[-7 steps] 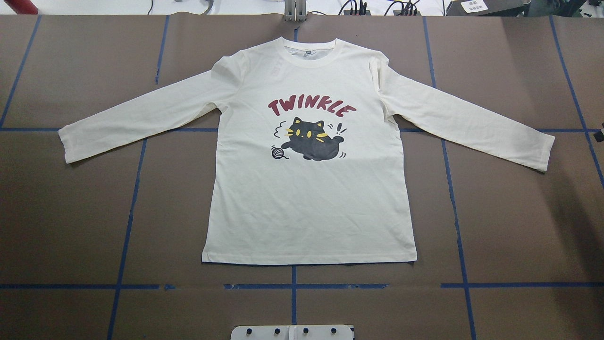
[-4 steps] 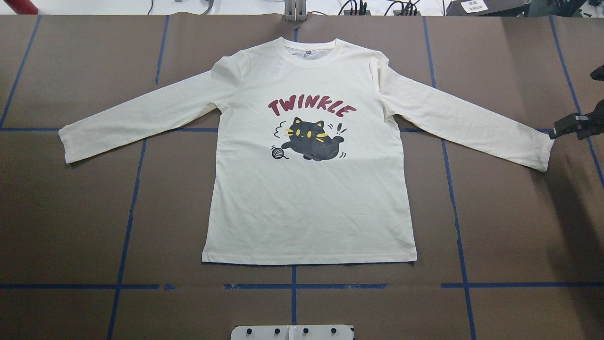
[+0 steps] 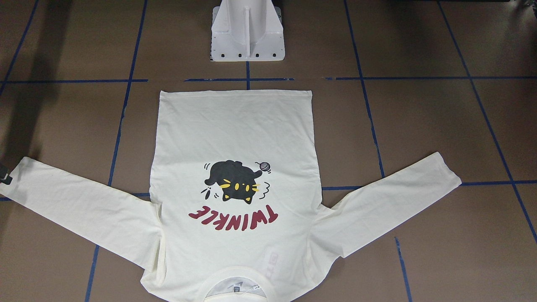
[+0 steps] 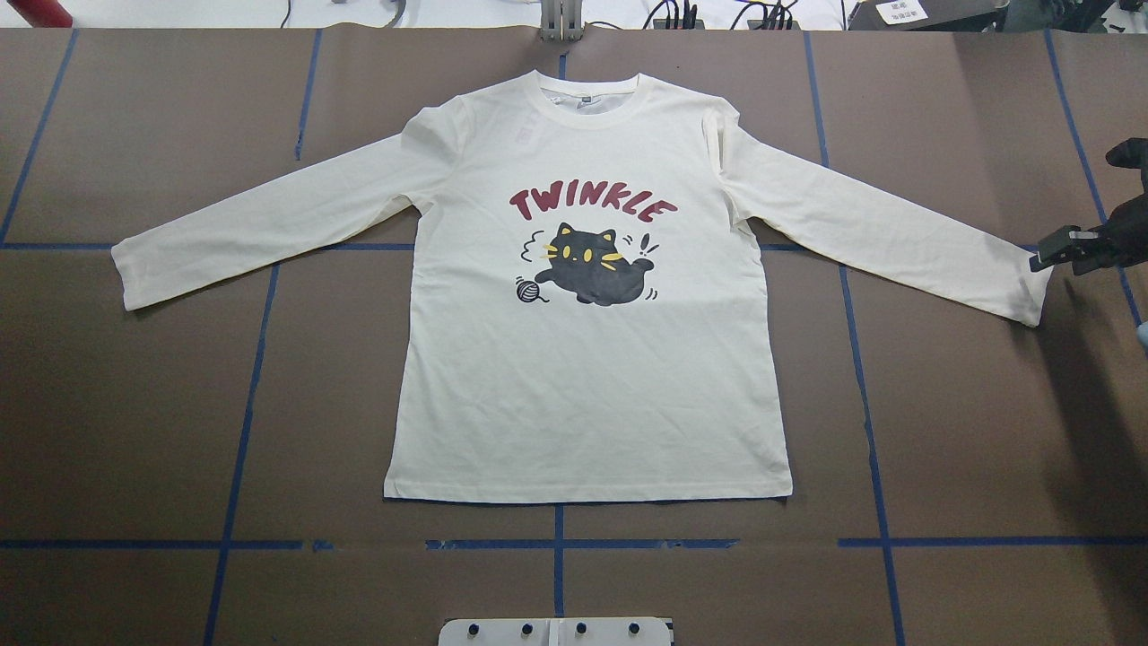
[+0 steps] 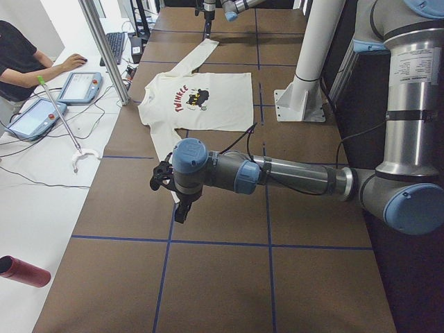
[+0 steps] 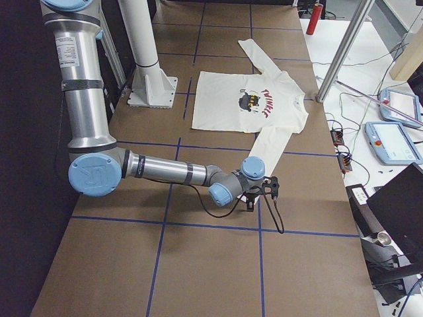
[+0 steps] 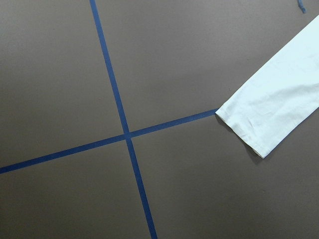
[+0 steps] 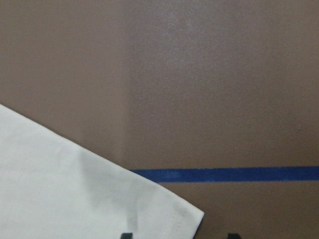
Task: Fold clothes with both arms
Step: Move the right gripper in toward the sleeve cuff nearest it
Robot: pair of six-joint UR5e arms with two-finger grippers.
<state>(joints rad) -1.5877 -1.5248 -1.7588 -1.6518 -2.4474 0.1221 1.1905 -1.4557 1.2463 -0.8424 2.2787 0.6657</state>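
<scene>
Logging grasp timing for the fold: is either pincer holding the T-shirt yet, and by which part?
Nothing is held. The T-shirt lies flat; the right pincer is open at one cuff, and the left pincer hangs short of the other.

Blue tape lines (image 4: 559, 574) cross the brown table (image 4: 969, 404) bearing a white pedestal (image 3: 247, 37); a person (image 5: 14, 55) is alongside.

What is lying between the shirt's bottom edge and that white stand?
Nothing but brown table crossed by a blue tape line; the front-facing view shows it between the shirt and white stand.
</scene>
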